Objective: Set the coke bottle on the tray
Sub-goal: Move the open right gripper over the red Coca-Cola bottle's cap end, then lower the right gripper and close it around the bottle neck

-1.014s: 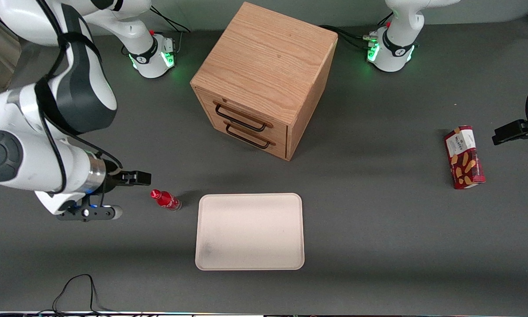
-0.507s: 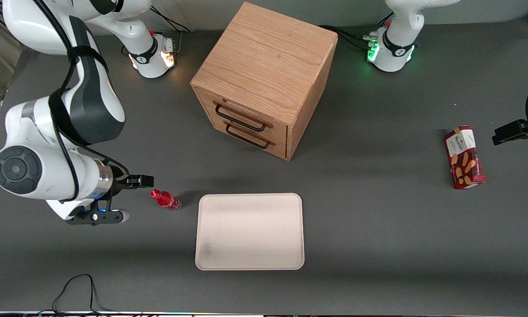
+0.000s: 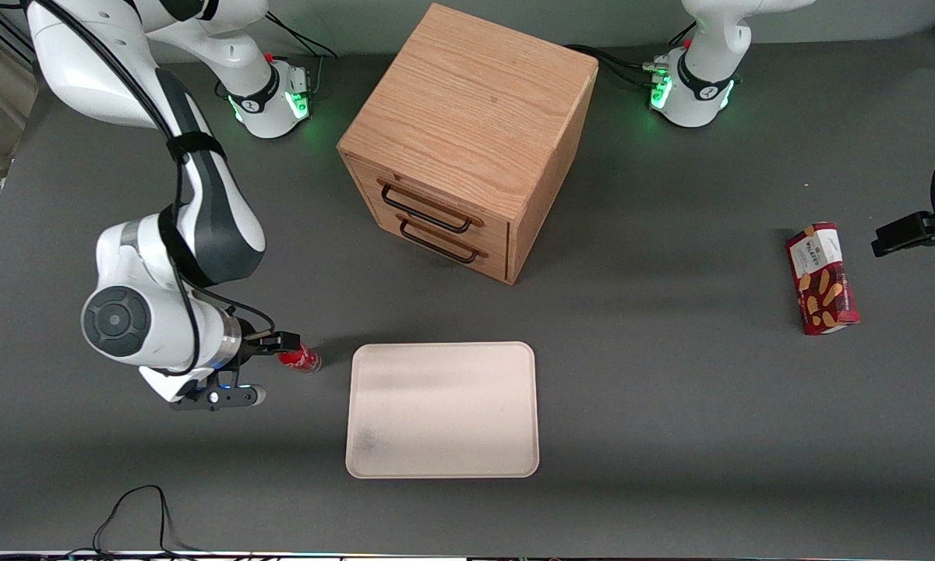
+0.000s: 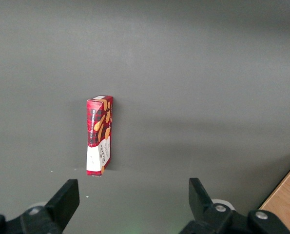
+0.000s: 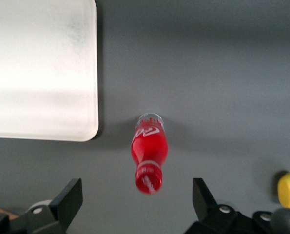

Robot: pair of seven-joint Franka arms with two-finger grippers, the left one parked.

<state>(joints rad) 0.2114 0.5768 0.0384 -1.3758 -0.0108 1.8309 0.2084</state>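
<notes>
The coke bottle [image 3: 304,360], small and red with a red cap and white markings, stands upright on the dark table beside the cream-white tray [image 3: 442,409], toward the working arm's end. My right gripper [image 3: 286,344] is open and hovers just over the bottle's cap. In the right wrist view the bottle [image 5: 148,148] stands below the camera, its cap between the two wide-apart fingers of the gripper [image 5: 137,195], which do not touch it. A rounded corner of the tray [image 5: 37,73] shows beside the bottle there.
A wooden two-drawer cabinet [image 3: 467,140] stands farther from the front camera than the tray. A red biscuit box [image 3: 822,279] lies toward the parked arm's end, also in the left wrist view [image 4: 100,134]. A small yellow object [image 5: 289,190] lies near the bottle. A black cable [image 3: 132,510] loops at the table's front edge.
My right arm has swung toward the bottle. The open gripper came down closer to the cap. Bottle and tray have not moved.
</notes>
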